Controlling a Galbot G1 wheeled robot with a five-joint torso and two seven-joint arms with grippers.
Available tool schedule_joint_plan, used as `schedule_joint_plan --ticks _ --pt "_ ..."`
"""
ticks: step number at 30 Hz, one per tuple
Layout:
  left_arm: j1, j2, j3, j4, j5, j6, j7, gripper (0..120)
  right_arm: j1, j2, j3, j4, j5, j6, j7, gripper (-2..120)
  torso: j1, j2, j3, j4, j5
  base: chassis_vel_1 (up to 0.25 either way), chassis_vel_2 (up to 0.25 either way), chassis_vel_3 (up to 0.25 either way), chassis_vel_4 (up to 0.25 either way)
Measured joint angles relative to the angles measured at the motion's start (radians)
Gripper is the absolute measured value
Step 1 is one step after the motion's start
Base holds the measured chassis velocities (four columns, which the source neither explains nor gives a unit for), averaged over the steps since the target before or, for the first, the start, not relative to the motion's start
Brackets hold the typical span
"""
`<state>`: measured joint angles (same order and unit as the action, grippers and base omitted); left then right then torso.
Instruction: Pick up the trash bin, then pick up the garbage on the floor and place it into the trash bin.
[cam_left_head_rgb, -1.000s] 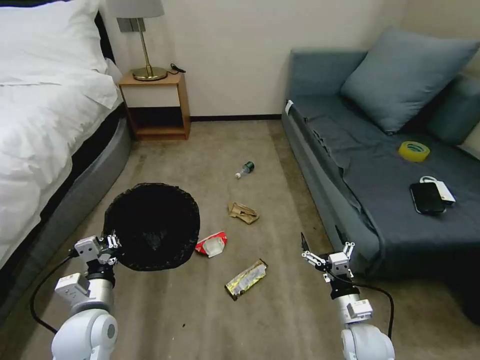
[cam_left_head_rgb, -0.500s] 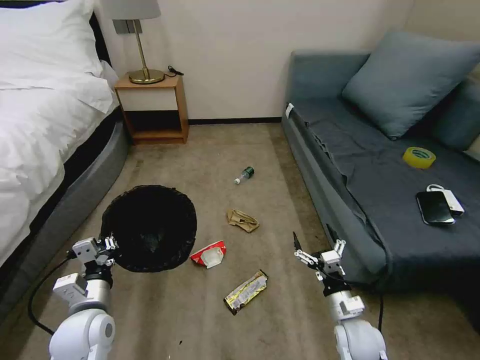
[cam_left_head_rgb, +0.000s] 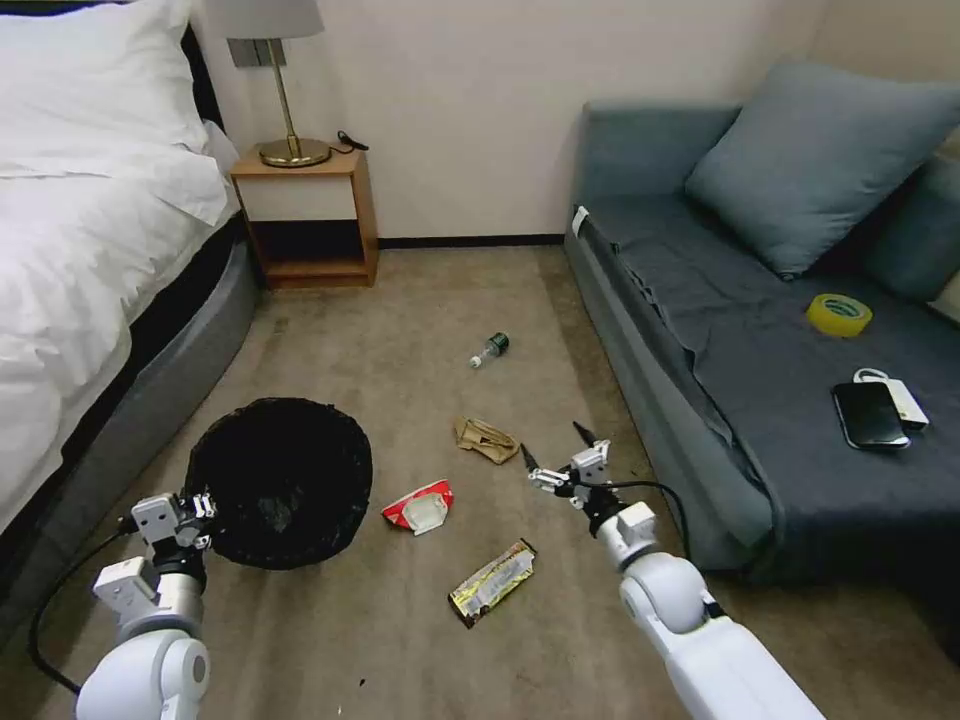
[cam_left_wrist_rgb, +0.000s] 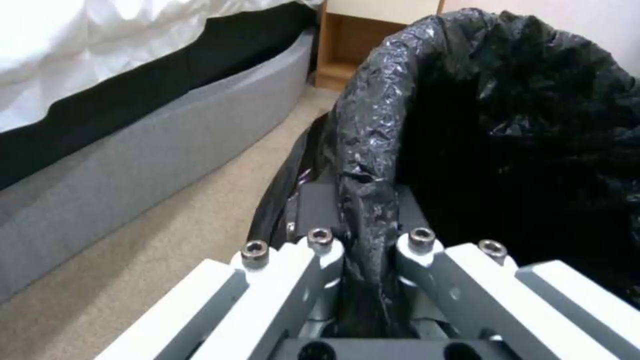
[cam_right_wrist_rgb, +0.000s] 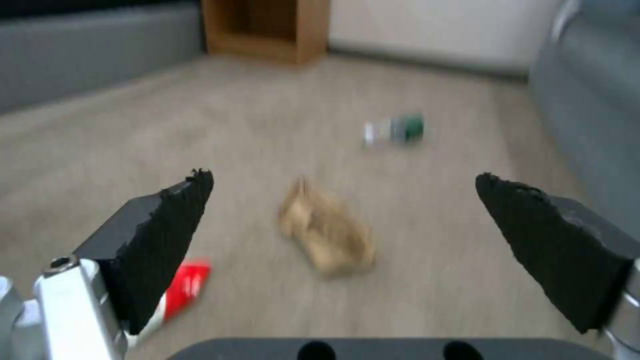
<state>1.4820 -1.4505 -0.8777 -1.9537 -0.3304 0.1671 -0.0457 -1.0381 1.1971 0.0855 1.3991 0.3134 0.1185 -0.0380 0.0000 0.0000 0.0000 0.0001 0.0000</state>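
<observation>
The trash bin (cam_left_head_rgb: 278, 482), lined with a glossy black bag, is at the lower left of the head view. My left gripper (cam_left_head_rgb: 195, 505) is shut on its near rim. The left wrist view shows the crinkled bag rim (cam_left_wrist_rgb: 373, 150) pinched in the left gripper (cam_left_wrist_rgb: 365, 245). My right gripper (cam_left_head_rgb: 552, 442) hangs open above the carpet, just right of the tan paper wad (cam_left_head_rgb: 486, 440). From the right wrist, the wad (cam_right_wrist_rgb: 327, 232) lies ahead of the open right gripper (cam_right_wrist_rgb: 343, 182). A red-white wrapper (cam_left_head_rgb: 420, 506), a yellow-black wrapper (cam_left_head_rgb: 492, 583) and a small white-capped bottle (cam_left_head_rgb: 489, 349) lie on the floor.
A bed (cam_left_head_rgb: 90, 250) runs along the left and a wooden nightstand (cam_left_head_rgb: 305, 215) stands at the back wall. The blue sofa (cam_left_head_rgb: 760, 350) on the right carries a yellow tape roll (cam_left_head_rgb: 838, 314) and a black phone (cam_left_head_rgb: 869, 414). Open carpet lies between them.
My right arm has reached forward and to the left, bringing its open gripper near the paper wad. The bin, held by the left gripper, sits lower and slightly further left.
</observation>
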Motion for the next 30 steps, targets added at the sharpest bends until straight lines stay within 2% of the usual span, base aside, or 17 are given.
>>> schedule_joint_plan --ticks 4,7,9,11,13,15,16,19,20,24,30 --pt "0.0 0.004 -0.009 0.01 0.0 -0.002 0.003 4 0.008 0.014 -0.014 -0.079 0.091 -0.062 -0.014 100 0.0 0.0 0.0 -0.0001 0.0001 0.0 0.0 0.0 0.0" --pt "-0.001 0.009 -0.014 0.019 0.0 -0.002 0.008 4 0.014 0.014 -0.026 -0.111 0.177 -0.186 -0.032 100 0.0 0.0 0.0 -0.0001 0.0 0.0 0.0 0.0 0.0" --pt "-0.001 0.01 -0.014 0.019 0.0 -0.002 0.009 4 0.016 0.014 -0.028 -0.114 0.194 -0.211 -0.033 100 0.0 0.0 0.0 -0.0001 -0.0002 0.0 0.0 0.0 0.0" --pt "0.0 0.01 -0.012 0.02 0.002 -0.002 0.01 4 0.024 0.014 -0.033 -0.119 0.258 -0.286 -0.034 100 0.0 0.0 0.0 -0.0001 -0.0001 0.0 0.0 0.0 0.0" --pt "0.001 0.009 -0.012 0.021 0.003 -0.002 0.01 4 0.025 0.014 -0.034 -0.119 0.279 -0.307 -0.035 100 0.0 0.0 0.0 -0.0001 -0.0001 0.0 0.0 0.0 0.0" --pt "0.006 0.006 -0.01 0.021 0.006 -0.002 0.011 4 0.026 0.013 -0.03 -0.121 0.356 -0.38 -0.076 100 0.0 0.0 0.0 -0.0001 -0.0001 0.0 0.0 0.0 0.0" --pt "0.006 0.006 -0.01 0.021 0.006 -0.002 0.011 4 0.026 0.013 -0.03 -0.121 0.356 -0.38 -0.076 100 0.0 0.0 0.0 -0.0001 -0.0001 0.0 0.0 0.0 0.0" --pt "0.015 0.004 -0.015 0.021 0.009 -0.002 0.017 4 0.014 0.001 0.004 -0.154 0.428 -0.403 -0.222 100 0.0 0.0 0.0 0.0 -0.0001 0.0 0.0 0.0 0.0" --pt "0.015 0.004 -0.015 0.021 0.009 -0.002 0.017 4 0.014 0.001 0.004 -0.154 0.428 -0.403 -0.222 100 0.0 0.0 0.0 0.0 -0.0001 0.0 0.0 0.0 0.0" --pt "0.021 0.003 -0.022 0.034 0.012 -0.011 0.026 4 0.005 0.012 0.042 -0.265 0.365 -0.328 -0.417 100 0.0 0.0 0.0 -0.0002 0.0 0.0 0.0 0.0 0.0" --pt "0.021 0.002 -0.022 0.044 0.019 -0.015 0.029 4 0.012 0.039 0.052 -0.333 0.354 -0.295 -0.473 100 0.0 0.0 0.0 -0.0002 0.0 0.0 0.0 0.0 0.0"
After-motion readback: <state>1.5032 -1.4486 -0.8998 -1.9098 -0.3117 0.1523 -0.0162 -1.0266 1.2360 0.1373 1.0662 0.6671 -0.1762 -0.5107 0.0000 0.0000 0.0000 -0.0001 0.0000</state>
